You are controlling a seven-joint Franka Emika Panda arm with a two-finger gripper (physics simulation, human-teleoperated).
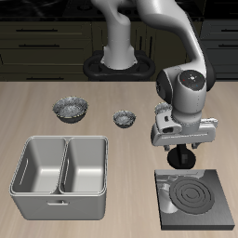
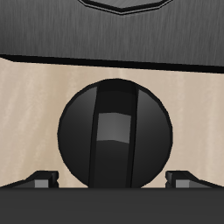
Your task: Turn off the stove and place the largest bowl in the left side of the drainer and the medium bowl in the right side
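Observation:
The stove (image 1: 195, 200) is a black square plate near the table's front edge; its coil rings look dark, with no red glow. Just behind the plate sits its round black knob (image 1: 180, 161). My gripper (image 1: 181, 156) hangs over the knob and is open, one finger on each side. In the wrist view the knob (image 2: 114, 131) fills the gap and the fingertips (image 2: 39, 179) stand at its flanks. The grey two-compartment drainer (image 1: 60, 165) stands empty. A wide crinkled silver bowl (image 1: 71, 110) sits behind the drainer; I cannot tell whether it is the largest bowl or the medium bowl.
A clearly smaller silver bowl (image 1: 124, 117) sits between the wide bowl and my arm. The robot base (image 1: 119, 58) stands at the back, and my arm covers part of the table behind the stove.

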